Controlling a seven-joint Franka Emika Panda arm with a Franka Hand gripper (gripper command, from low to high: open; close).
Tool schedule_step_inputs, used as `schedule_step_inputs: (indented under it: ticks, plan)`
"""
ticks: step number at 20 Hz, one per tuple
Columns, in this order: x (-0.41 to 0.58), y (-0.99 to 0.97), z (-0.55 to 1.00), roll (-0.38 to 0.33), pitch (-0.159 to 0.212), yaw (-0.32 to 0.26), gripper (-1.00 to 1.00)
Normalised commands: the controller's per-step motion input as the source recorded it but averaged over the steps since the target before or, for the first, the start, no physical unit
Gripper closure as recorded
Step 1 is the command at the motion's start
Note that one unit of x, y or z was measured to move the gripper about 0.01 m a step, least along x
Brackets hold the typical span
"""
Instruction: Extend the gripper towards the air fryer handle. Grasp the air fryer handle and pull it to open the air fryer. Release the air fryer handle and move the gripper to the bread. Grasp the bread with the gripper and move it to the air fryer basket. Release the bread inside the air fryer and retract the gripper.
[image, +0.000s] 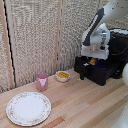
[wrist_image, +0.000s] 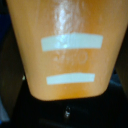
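Directly below my white block gripper (image: 93, 61), the small orange-brown oblong bread (wrist_image: 65, 50) is clamped between its fingers, its long axis pointing down into the black pull-out air fryer basket (image: 95, 72), hollow open, at the wooden bench's far right edge.

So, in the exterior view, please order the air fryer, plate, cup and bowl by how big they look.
1. Air fryer, though partly hidden and cut by the frame edge.
2. Plate, nearer the camera, so possibly flattered.
3. Cup.
4. Bowl, close to the cup; unsure.
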Motion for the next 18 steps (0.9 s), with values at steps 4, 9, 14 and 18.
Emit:
schedule_step_inputs:
  ticks: [4,9,14,18]
  plan:
    - [0.114,0.22,-0.13,-0.042,-0.003,-0.031,1.00]
    - [0.027,0.08,0.00,-0.038,-0.025,0.013,-1.00]
    - [0.092,0.00,0.57,0.057,0.008,0.043,-1.00]
    - [0.180,0.00,0.98,0.048,0.034,0.045,-1.00]
